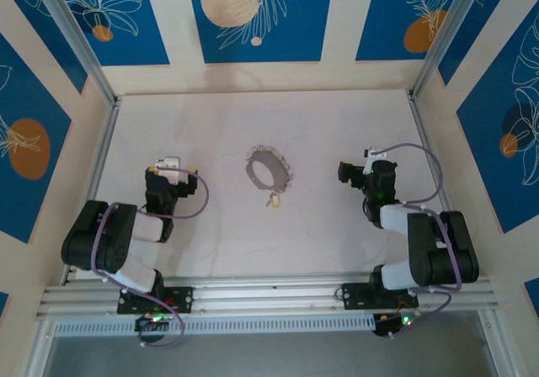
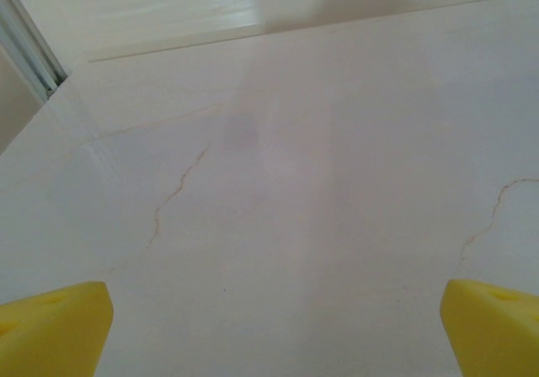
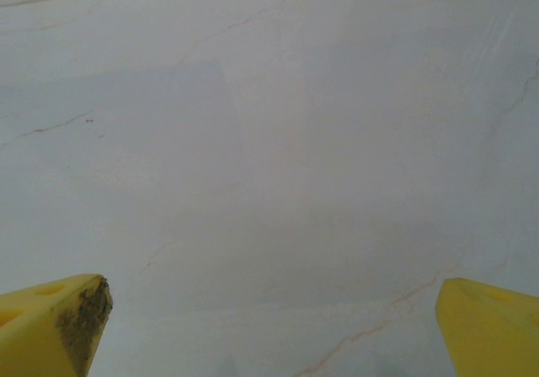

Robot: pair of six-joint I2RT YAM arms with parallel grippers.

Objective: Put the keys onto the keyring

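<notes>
The keyring [image 1: 268,169], a dark-grey hoop fringed with small silvery pieces, lies flat mid-table. Just below its right side lies the key [image 1: 274,199], a tiny pale-yellow oval. My left gripper [image 1: 171,172] rests well to the left of the ring; my right gripper [image 1: 354,172] sits well to its right. In the left wrist view the yellow fingertips [image 2: 52,326] stand wide apart over bare table. The right wrist view shows its yellow fingertips [image 3: 55,322] equally spread, one smudged dark, nothing between them.
The white marbled table [image 1: 219,124] is bounded by aluminium frame rails [image 1: 99,154] on the left and right [image 1: 425,133] and by beige-and-blue patterned walls. Purple cables loop over both arms.
</notes>
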